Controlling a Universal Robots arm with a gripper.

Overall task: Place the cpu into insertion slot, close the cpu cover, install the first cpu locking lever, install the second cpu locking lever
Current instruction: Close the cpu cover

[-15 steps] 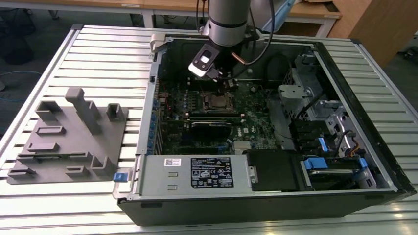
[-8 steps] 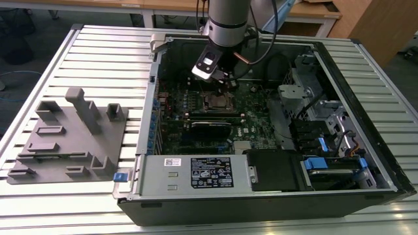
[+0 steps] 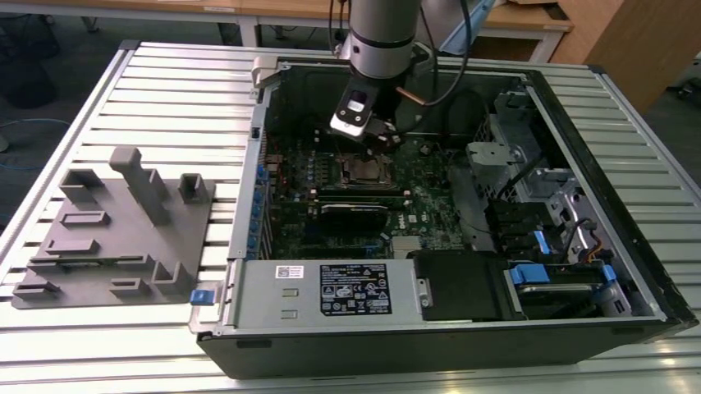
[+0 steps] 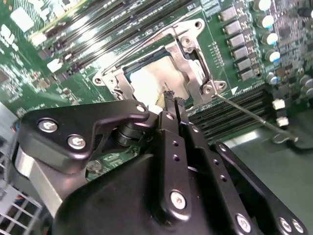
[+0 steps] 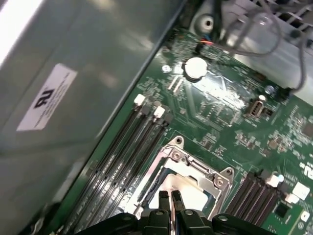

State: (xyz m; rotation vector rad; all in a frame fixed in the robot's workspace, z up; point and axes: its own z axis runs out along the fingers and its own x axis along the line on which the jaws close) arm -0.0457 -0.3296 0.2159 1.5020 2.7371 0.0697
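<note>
fingers [image 4: 167, 105] are pinched nearly together with nothing between them that i can see, tips hovering just over the small flat square cpu with the dull silver top [image 4: 161, 78]. it sits in the square silver-rimmed insertion slot [image 3: 363, 170], with the thin silver metal frame cover [image 4: 191, 46] down around it.

my guess on handling: the chip is light and stiff but fragile underneath, so edges only. the cover is thin sheet and bends easily. a thin wire locking lever [image 4: 249, 113] sticks out sideways, looking unlatched – springy, probably best caught near its hooked end.

crowding it are the long black memory slots [image 4: 98, 29] and a row of small capacitors [image 4: 266, 22] on the green motherboard [image 3: 428, 205], inside the open case on the slatted metal desk [image 3: 164, 90].
</note>
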